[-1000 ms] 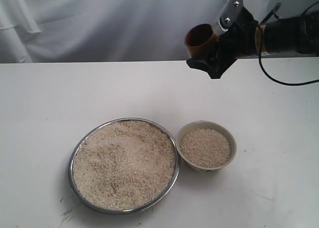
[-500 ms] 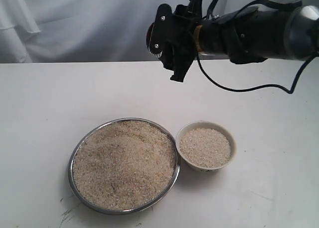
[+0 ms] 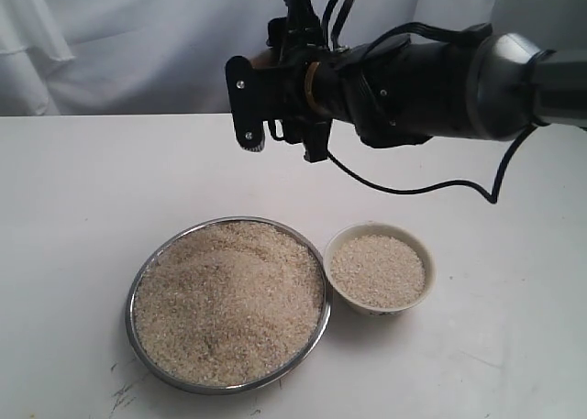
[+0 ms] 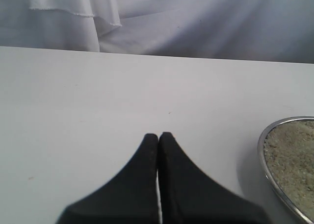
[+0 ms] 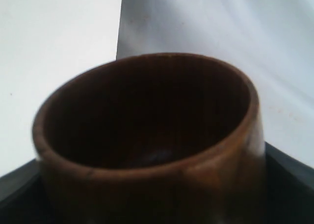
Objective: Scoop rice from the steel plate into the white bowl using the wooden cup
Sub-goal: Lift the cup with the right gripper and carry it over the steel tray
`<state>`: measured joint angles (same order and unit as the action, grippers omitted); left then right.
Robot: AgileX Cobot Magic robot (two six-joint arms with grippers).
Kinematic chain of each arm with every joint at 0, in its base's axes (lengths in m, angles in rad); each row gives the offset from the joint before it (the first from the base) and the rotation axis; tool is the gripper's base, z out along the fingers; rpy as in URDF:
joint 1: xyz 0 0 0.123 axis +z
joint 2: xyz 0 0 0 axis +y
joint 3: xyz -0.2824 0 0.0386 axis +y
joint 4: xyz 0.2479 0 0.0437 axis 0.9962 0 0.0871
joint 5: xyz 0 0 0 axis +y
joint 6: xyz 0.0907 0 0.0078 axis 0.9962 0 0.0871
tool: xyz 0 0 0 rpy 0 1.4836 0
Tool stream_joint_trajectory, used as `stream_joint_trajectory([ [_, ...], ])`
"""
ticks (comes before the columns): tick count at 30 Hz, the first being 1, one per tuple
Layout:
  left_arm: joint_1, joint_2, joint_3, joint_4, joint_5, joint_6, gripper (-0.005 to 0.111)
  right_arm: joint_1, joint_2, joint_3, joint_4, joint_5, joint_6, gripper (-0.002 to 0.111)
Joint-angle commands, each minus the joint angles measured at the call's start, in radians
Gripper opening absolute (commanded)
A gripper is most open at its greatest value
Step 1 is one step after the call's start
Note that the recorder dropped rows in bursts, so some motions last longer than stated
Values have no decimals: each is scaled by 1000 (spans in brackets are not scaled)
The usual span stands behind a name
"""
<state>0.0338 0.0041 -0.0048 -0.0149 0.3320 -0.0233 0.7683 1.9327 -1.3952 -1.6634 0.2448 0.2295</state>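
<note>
Right claw (image 3: 275, 115): it hangs in the air over the table (image 3: 73, 190), behind the steel plate (image 3: 134, 300). It sits at the end of a big black arm that comes in from the right.
Right claw's grip: it pinches the wooden cup (image 5: 147, 136). Its black fingers (image 5: 289, 185) show on both sides of the cup.
Wooden cup: it is up in the air in the right claw, well apart from the plate and the bowl. It is red-brown and shiny, and dark inside. From the outside camera it is almost all hidden by the claw.
Left claw (image 4: 158, 138): its two black tips are pressed together with nothing between them. It is over the white table, and the plate's rim shows close by.
Steel plate: round and shiny, it sits on the table near the front.
Rice (image 3: 229, 295): a big pale heap fills the plate. More rice lies in the white bowl (image 3: 427, 265).
White bowl: it sits on the table just beside the plate, on the plate's right. I cannot tell if the two touch.
Cloth (image 3: 138, 43): white, it hangs behind the table.
</note>
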Motion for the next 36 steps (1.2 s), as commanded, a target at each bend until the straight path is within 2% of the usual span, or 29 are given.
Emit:
stream_joint_trajectory([
  [1, -3, -4, 5, 1, -13, 0, 0, 21, -8, 53, 35, 124, -194, 0],
  [5, -3, -4, 5, 1, -13, 0, 0, 32, -23, 114, 104, 129, -280, 0],
  [9, -3, -4, 5, 1, -13, 0, 0, 51, -26, 134, 109, 133, -282, 0],
  [17, -3, -4, 5, 1, -13, 0, 0, 79, -26, 134, -5, 142, -395, 0],
  [36, -3, -4, 5, 1, -13, 0, 0, 87, -103, 130, -60, 146, -395, 0],
])
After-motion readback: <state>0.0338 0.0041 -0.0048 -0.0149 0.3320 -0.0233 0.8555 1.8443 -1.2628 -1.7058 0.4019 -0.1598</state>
